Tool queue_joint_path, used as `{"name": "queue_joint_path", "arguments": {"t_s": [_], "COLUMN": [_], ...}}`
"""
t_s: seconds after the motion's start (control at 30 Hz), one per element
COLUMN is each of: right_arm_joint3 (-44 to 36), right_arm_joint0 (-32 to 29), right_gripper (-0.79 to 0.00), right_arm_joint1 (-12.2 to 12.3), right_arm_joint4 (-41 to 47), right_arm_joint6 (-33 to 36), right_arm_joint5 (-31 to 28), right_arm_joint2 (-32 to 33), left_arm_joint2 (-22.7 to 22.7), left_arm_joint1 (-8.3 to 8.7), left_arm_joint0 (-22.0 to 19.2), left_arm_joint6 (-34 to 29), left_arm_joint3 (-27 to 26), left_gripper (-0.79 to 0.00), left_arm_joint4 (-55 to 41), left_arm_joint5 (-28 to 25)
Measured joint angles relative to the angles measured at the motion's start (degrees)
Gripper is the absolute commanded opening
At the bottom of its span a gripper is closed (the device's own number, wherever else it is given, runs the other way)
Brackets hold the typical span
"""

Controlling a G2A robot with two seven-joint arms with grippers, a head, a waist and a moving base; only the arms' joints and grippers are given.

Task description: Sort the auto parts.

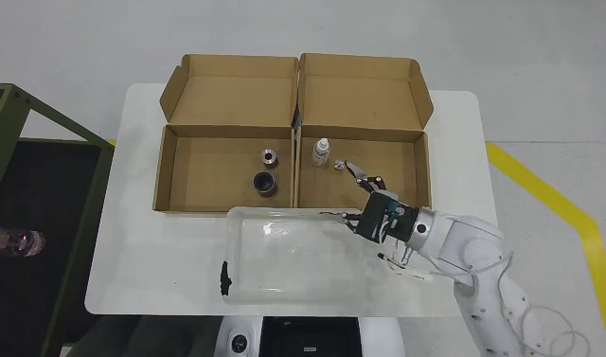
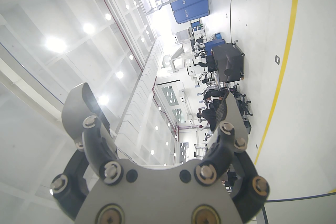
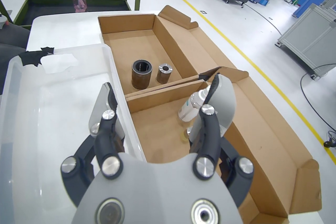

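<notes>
Fingers of the left gripper [image 2: 155, 89] are spread wide, empty, pointing at the ceiling [image 2: 52, 12]. A big metal tube [image 1: 263, 183] and a small metal tube [image 1: 268, 156] stand in the left box [image 1: 163, 172]. The white bottle [image 1: 322, 151] stands in the right box [image 1: 423, 163], just ahead of the right gripper [image 1: 343, 191], wide open and empty, so that arm is nearer. Its label [image 3: 187, 107] is too small to read.
</notes>
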Motion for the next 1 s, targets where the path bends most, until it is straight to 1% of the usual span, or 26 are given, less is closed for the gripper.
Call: {"name": "queue_joint_path", "arguments": {"t_s": [0.2, 0.27, 0.33, 0.43, 0.5, 0.53, 0.77, 1.0], "right_arm_joint3": [-0.2, -0.2, -0.2, 0.1, 0.5, 0.6, 1.3, 2.3], "right_arm_joint0": [-6.7, -8.9, -10.7, -13.4, -15.0, -15.7, -20.1, -22.4], "right_gripper": [-0.108, -0.126, -0.117, -0.065, -0.006, 0.0, 0.0, 0.0], "right_arm_joint1": [0.9, 1.1, 1.3, 1.5, 1.7, 1.8, 2.4, 2.7], "right_arm_joint4": [-1.5, -1.9, -2.1, -2.6, -2.8, -2.8, -3.0, -2.6], "right_arm_joint6": [-6.7, -8.8, -10.8, -14.1, -16.1, -16.9, -21.7, -24.7], "right_arm_joint5": [2.7, 3.9, 5.2, 6.8, 7.3, 7.5, 8.1, 8.8], "right_arm_joint2": [5.6, 7.4, 8.8, 11.0, 12.4, 13.1, 17.5, 19.6], "left_arm_joint2": [0.0, 0.0, 0.0, 0.0, 0.0, 0.0, 0.0, 0.0], "left_arm_joint1": [0.0, 0.0, 0.0, 0.0, 0.0, 0.0, 0.0, 0.0], "left_arm_joint0": [0.0, 0.0, 0.0, 0.0, 0.0, 0.0, 0.0, 0.0], "left_arm_joint6": [0.0, 0.0, 0.0, 0.0, 0.0, 0.0, 0.0, 0.0], "left_arm_joint3": [0.0, 0.0, 0.0, 0.0, 0.0, 0.0, 0.0, 0.0], "left_gripper": [0.0, 0.0, 0.0, 0.0, 0.0, 0.0, 0.0, 0.0], "left_arm_joint4": [0.0, 0.0, 0.0, 0.0, 0.0, 0.0, 0.0, 0.0], "left_arm_joint5": [0.0, 0.0, 0.0, 0.0, 0.0, 0.0, 0.0, 0.0]}}
